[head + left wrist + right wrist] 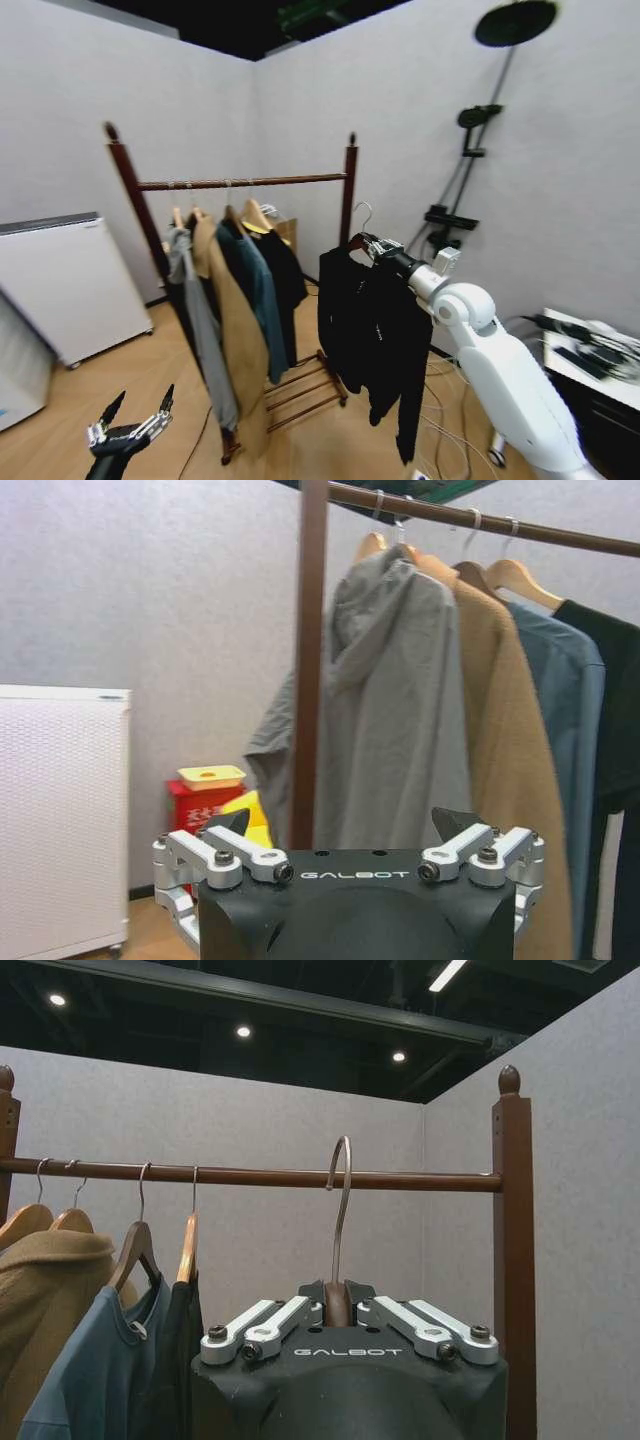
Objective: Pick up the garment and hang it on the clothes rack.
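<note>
Currently the right gripper [338, 1312] clamps the garment [375, 330] by its hanger; its hook [340, 1200] could miss the clothes rack [240, 182] rail. Left gripper [128, 422] hangs open, near-left.

Clothes rack [512, 1260]: reddish-brown wood, smooth, slight sheen. Garment [375, 335]: black soft cloth, matt; hanger hook [342, 1205] bare metal, polished. Right gripper [338, 1315]: silver metal links on a black, probably plastic, matt body. Floor [110, 385]: wood-look, lightly glossy.

Wooden floor [90, 400] bears clothes rack [240, 183], white cabinet [70, 285].
</note>
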